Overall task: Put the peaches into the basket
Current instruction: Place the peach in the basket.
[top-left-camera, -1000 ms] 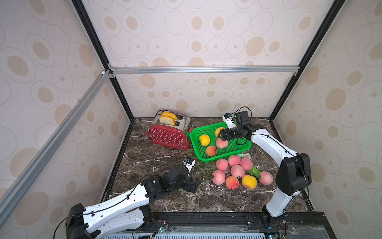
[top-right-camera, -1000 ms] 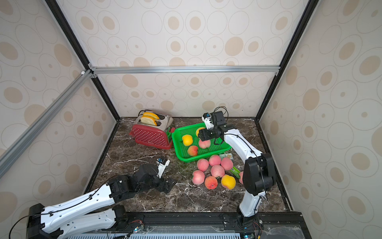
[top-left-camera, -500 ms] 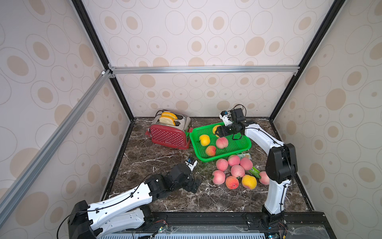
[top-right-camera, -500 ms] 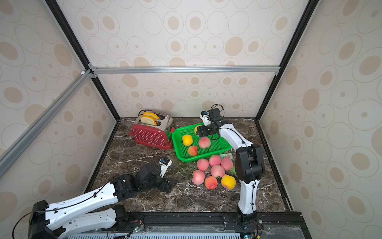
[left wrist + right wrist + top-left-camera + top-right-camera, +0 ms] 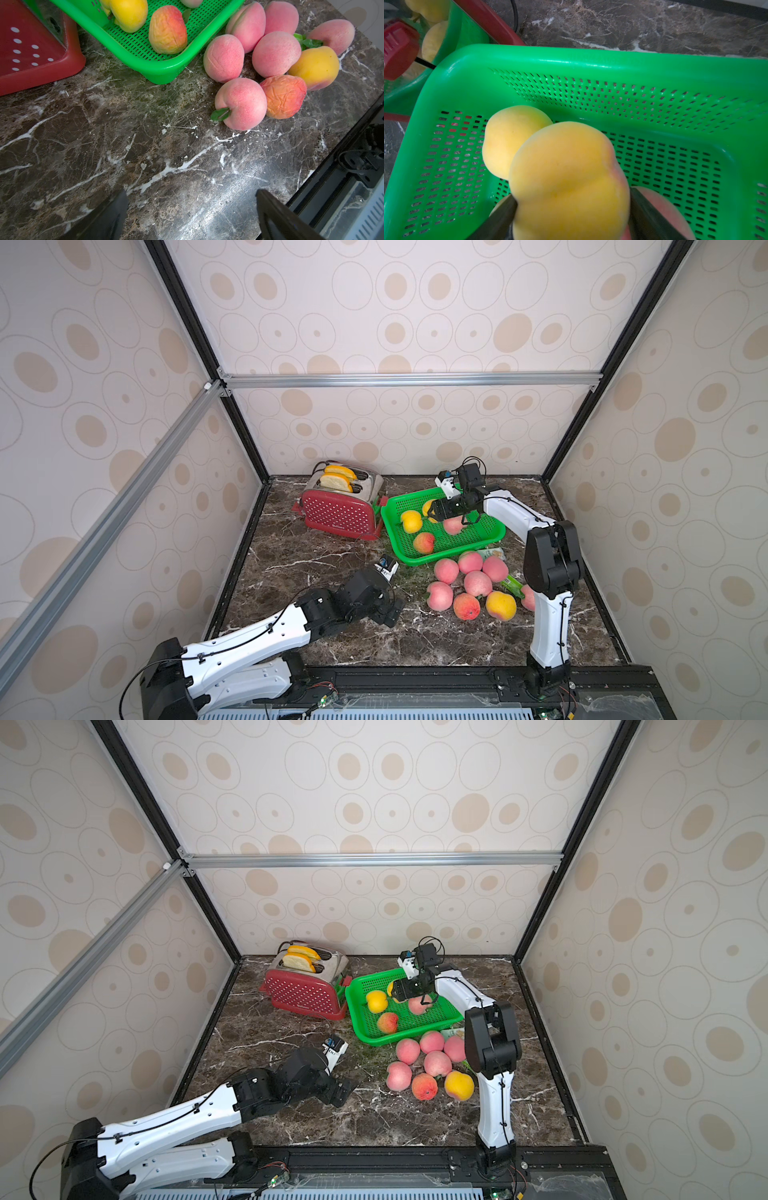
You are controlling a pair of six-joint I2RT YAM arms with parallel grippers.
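Three peaches [image 5: 424, 542] lie in basket [image 5: 591, 56]; my right gripper [image 5: 571, 199] pinches yellow peach [image 5: 566, 166] over its floor. If I release high, it may bounce or roll out. Left gripper [image 5: 191, 195] spread, empty, near table pile [image 5: 241, 104].

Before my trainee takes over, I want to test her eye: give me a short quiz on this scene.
1. True or false: the left end effector is open and empty.
2. What does the right end effector hold over the basket? A yellow peach; B pink peach; C bread slice.
3. How many peaches lie on the table, outside the basket?
Key: 1 true; 2 A; 3 eight.
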